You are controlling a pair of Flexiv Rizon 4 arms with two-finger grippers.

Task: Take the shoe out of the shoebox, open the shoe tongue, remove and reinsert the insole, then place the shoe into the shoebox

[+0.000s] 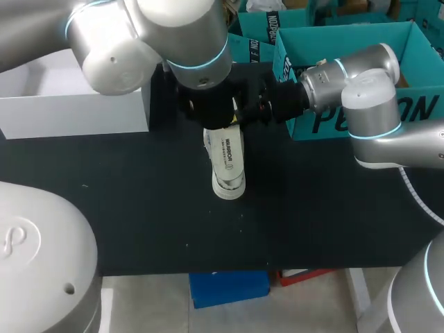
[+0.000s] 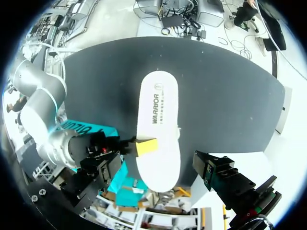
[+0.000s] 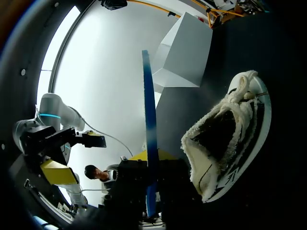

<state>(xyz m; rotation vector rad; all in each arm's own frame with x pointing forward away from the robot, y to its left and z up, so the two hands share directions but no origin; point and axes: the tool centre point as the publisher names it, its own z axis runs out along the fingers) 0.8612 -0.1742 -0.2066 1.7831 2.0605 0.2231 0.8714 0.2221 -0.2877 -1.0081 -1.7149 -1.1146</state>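
Shoe (image 3: 225, 143): sits sole-down near the middle of the dark surface (image 1: 139, 208), outside the shoebox. Its fleecy opening is exposed, and its toe points to the far edge.
Insole (image 2: 158, 110): white printed face up, held flat just above the shoe and covering most of it from overhead. Edge-on it shows as a thin blue strip.
Right end effector (image 2: 145, 146): reaches in from the right and is clenched on the insole's edge, with one yellow tip on the top face.
Left end effector (image 3: 79, 155): hangs above the shoe and insole, released, with its fingers apart and nothing between them.
Shoebox (image 1: 333, 48): teal, far right, behind the right arm.
White box (image 1: 76, 104): far left on the surface.
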